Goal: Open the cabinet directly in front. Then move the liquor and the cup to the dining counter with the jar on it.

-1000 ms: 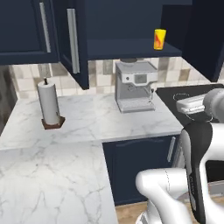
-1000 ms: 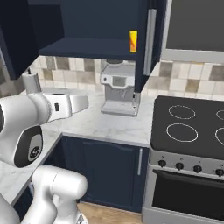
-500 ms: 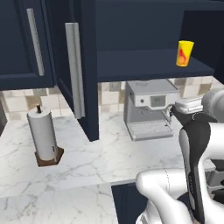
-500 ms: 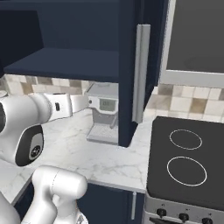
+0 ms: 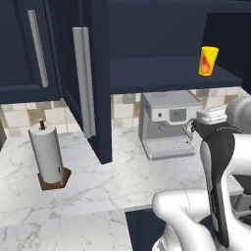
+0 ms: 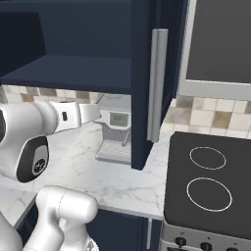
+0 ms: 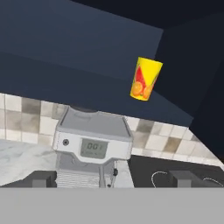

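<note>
With the cabinet (image 5: 162, 44) doors swung open, the yellow cup (image 5: 209, 61) stands upright at the upper right of its shelf, where the wide-open, empty gripper (image 7: 114, 179) should move in level and straddle it squarely before closing.

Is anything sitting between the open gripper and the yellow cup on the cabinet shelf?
Nothing visible blocks it. The cup stands alone on the cabinet shelf with both doors swung open. The coffee machine sits below that shelf, under the line of approach. The gripper hangs high, at about the shelf's height.
</note>
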Robot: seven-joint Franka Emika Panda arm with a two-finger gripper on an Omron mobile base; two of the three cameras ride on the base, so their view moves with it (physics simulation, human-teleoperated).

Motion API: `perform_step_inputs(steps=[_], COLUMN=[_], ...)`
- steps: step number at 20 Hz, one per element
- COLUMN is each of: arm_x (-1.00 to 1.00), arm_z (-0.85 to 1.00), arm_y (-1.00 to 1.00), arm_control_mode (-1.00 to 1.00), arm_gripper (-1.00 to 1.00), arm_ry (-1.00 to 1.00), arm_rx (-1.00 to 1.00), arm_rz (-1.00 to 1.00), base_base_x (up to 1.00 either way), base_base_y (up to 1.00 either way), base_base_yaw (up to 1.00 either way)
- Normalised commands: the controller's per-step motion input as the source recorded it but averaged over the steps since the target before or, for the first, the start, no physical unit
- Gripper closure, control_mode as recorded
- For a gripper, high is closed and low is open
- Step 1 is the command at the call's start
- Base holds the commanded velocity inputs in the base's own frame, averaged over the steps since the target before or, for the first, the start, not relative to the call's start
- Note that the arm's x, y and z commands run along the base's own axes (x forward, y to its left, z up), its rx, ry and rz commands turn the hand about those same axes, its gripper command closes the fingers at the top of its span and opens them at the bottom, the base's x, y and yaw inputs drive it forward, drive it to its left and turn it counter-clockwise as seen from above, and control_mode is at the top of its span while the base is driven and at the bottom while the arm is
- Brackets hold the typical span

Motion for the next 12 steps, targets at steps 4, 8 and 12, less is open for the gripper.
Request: perform_step_inputs(steps=[4, 8, 12], arm_x=[-0.01, 0.00, 0.00], arm_z=[0.99, 0.86, 0.10], arm_y=[-0.05, -0.01, 0.00], arm_control_mode=[-1.00, -1.00, -1.00], arm_gripper=[-1.00, -1.00, -1.00], arm_ry=[0.31, 0.33, 0.01], arm_rx=[0.04, 0.01, 0.00], arm_rz=[-0.06, 0.00, 0.06], base_base_x=[0.00, 0.00, 0.00], base_base_y=[0.00, 0.00, 0.00], base_base_yaw=[0.00, 0.00, 0.00])
